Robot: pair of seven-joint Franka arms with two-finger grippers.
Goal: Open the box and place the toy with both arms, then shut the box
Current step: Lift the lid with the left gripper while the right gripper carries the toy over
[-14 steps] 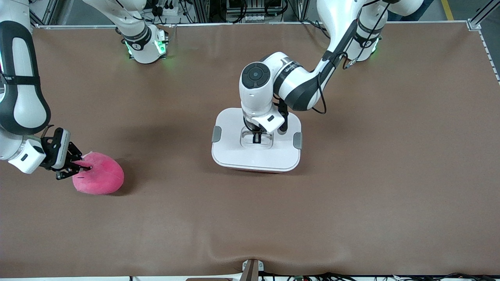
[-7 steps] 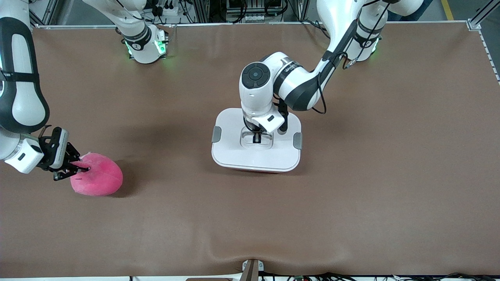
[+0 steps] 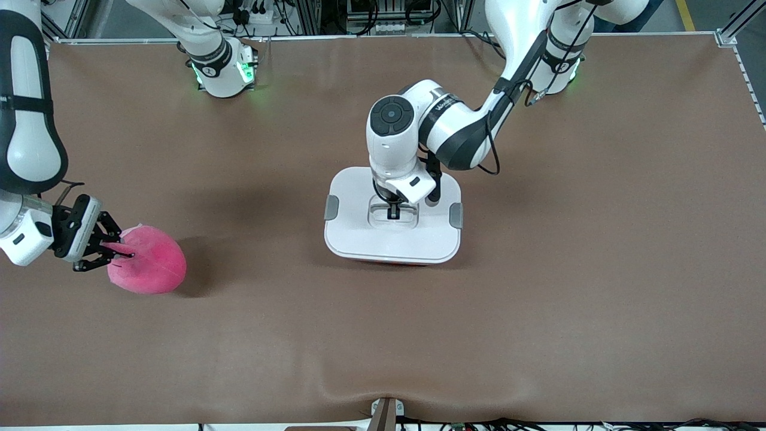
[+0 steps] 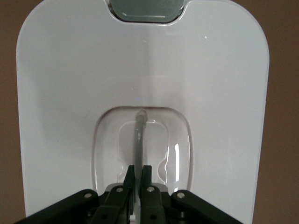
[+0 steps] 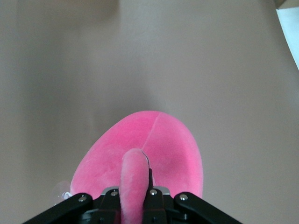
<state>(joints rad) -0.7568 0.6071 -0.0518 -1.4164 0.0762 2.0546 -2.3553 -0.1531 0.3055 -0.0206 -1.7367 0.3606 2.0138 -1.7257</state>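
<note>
You have the left gripper (image 3: 393, 211) down in the box (image 3: 359, 230) lid's recess at mid-table, fingers pinched together on the handle (image 4: 139, 135); the right gripper (image 3: 114, 250) clamps the toy (image 3: 149, 269) by an ear near the right arm's end; no writing on the box or toy is readable.

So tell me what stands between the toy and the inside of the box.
The white lid sits closed on the box; the left gripper is shut on its handle. The right gripper holds the toy.
</note>
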